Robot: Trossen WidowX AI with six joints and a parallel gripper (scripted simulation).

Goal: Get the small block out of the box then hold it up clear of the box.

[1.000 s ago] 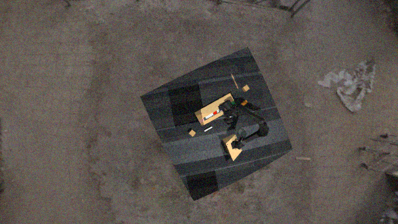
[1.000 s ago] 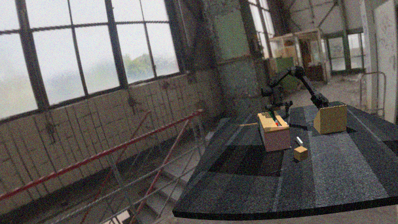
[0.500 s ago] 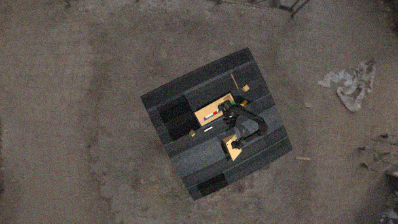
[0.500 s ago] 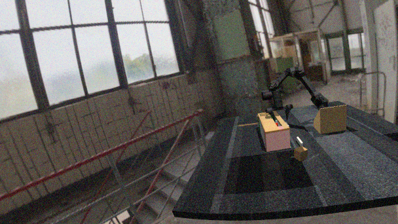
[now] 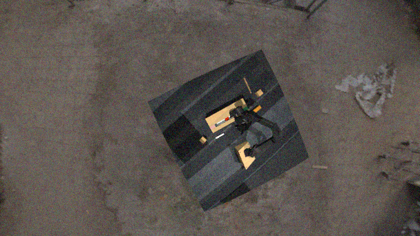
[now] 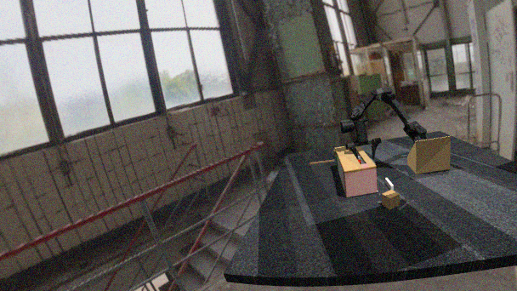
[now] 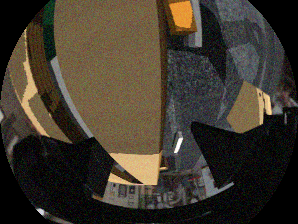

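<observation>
Partly hidden, the box [image 5: 211, 125] [image 6: 360, 183].

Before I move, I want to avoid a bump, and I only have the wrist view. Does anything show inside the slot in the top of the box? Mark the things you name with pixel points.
Observer: Yes. From the top and exterior views, a red piece [image 5: 226, 119] [image 6: 360, 161] shows in the slot of the box [image 5: 221, 115] [image 6: 346, 162] [image 7: 145, 165]. I can't confirm that it is the block.
Operator: Thanks. Is there anything on the table that I'm missing?
Observer: A thin wooden stick [image 5: 247, 85] [image 6: 321, 162] lies on the table, apart from the box.
Operator: And how would I recognize the box's ends?
Observer: The end wall facing the exterior camera is pink [image 6: 360, 184].
</observation>
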